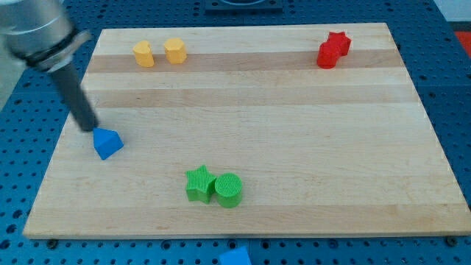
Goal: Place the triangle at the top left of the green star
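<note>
Blue triangle (107, 143) touches my tip (92, 129), lower right.

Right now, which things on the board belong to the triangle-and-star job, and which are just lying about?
Part of the job:
- blue triangle
- green star
- my tip, touching or nearly touching the triangle's upper left edge

Lying about:
- green cylinder, against the star's right side
- two yellow blocks
- two red blocks
- blue block off the board

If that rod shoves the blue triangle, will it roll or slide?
The blue triangle probably slides: it sits flat on the smooth wooden board. With my tip at its upper-left corner, an off-centre push may spin it. It looks stiff, likely light.
</note>
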You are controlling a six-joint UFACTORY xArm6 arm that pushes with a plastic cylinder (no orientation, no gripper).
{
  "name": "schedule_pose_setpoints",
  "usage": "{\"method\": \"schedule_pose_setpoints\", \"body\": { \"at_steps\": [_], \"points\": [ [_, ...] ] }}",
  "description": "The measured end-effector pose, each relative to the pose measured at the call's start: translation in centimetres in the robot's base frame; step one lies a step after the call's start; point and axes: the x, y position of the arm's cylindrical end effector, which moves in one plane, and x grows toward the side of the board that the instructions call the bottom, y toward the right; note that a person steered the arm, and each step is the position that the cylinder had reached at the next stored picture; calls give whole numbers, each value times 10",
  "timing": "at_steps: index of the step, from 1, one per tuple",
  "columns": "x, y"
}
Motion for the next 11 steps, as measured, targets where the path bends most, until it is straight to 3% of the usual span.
{"method": "schedule_pose_setpoints", "body": {
  "at_steps": [1,2,3,4,5,6,7,8,10,11],
  "points": [
    [21,68],
    [14,132],
    [-18,107],
    [-13,188],
    [30,180],
    [-3,200],
    [-14,150],
    [14,125],
    [50,147],
    [22,135]
  ]
}}
